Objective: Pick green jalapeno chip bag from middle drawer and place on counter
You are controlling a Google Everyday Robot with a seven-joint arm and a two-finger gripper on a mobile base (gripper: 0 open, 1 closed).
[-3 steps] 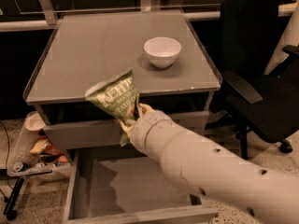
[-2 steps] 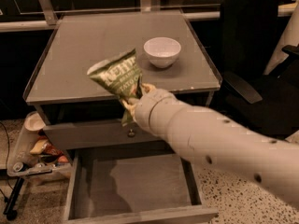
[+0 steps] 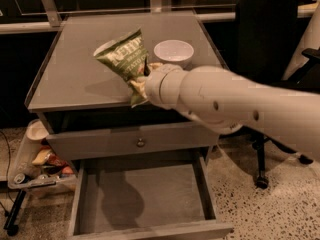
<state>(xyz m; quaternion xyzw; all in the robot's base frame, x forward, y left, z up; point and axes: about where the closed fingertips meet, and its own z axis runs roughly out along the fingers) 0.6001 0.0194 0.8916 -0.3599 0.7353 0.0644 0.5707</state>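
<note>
The green jalapeno chip bag (image 3: 123,59) is olive-green with white lettering. It hangs tilted in the air over the front part of the counter (image 3: 75,74). My gripper (image 3: 143,77) is shut on the bag's lower end, with my cream arm reaching in from the right. The middle drawer (image 3: 145,196) stands pulled open below, and its grey floor is bare.
A white bowl (image 3: 173,52) sits on the counter just right of the bag. A closed drawer front with a round knob (image 3: 140,142) is above the open drawer. A black office chair (image 3: 270,39) stands at the right. A bin of snack packets (image 3: 42,161) sits at the left.
My gripper has carried the bag up and back, from in front of the drawer front to over the counter's front part. The view has not shifted.
</note>
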